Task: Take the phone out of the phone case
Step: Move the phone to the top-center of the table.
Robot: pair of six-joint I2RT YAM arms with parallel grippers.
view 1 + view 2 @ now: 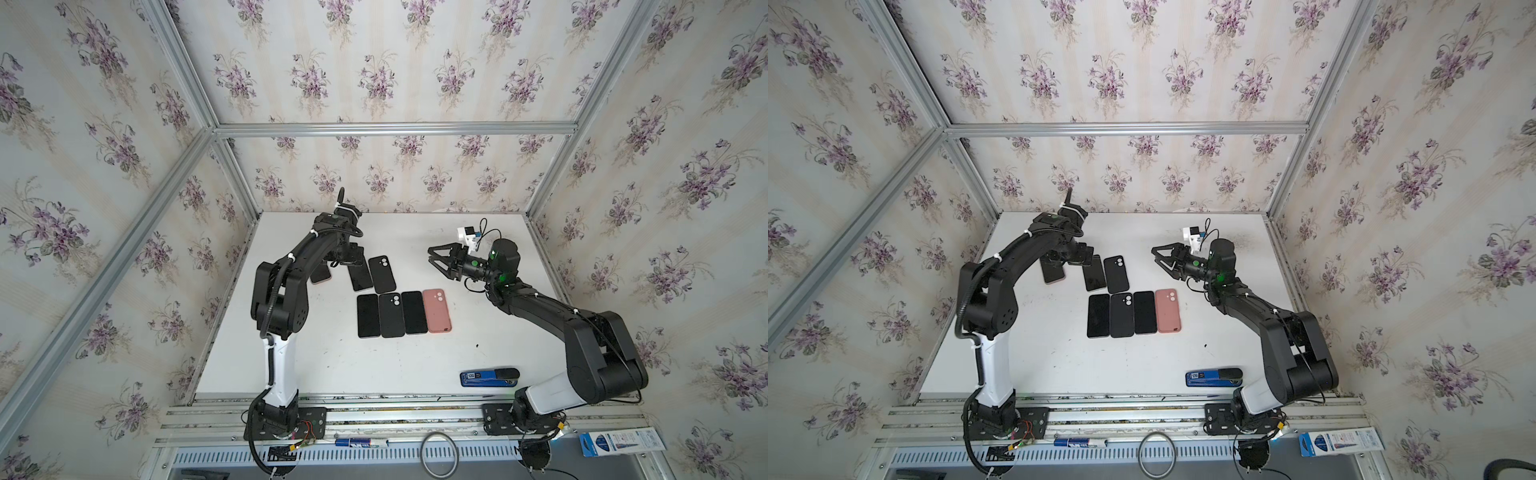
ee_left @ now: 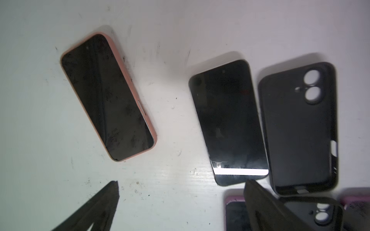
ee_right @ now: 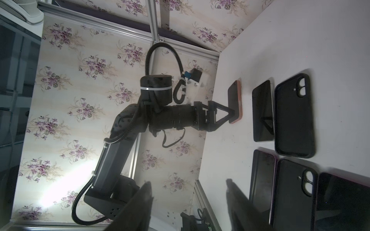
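Note:
A phone (image 2: 108,96) lies screen up inside a salmon phone case (image 2: 131,84) at the far left of the table, partly hidden under my left arm in both top views (image 1: 321,274) (image 1: 1053,272). My left gripper (image 2: 182,183) is moving well above the table beside it, open, with only bare table between its fingers. From the right wrist view this gripper (image 3: 230,118) stands at the cased phone's end (image 3: 236,102). My right gripper (image 1: 431,255) (image 3: 188,182) is raised over the table's right half, open and holding nothing.
A bare phone (image 1: 360,277) and an empty black case (image 1: 382,274) lie right of the cased phone. Nearer the front lies a row: phone (image 1: 368,316), black case (image 1: 391,315), phone (image 1: 414,312), salmon case (image 1: 436,311). A blue stapler (image 1: 490,377) sits front right.

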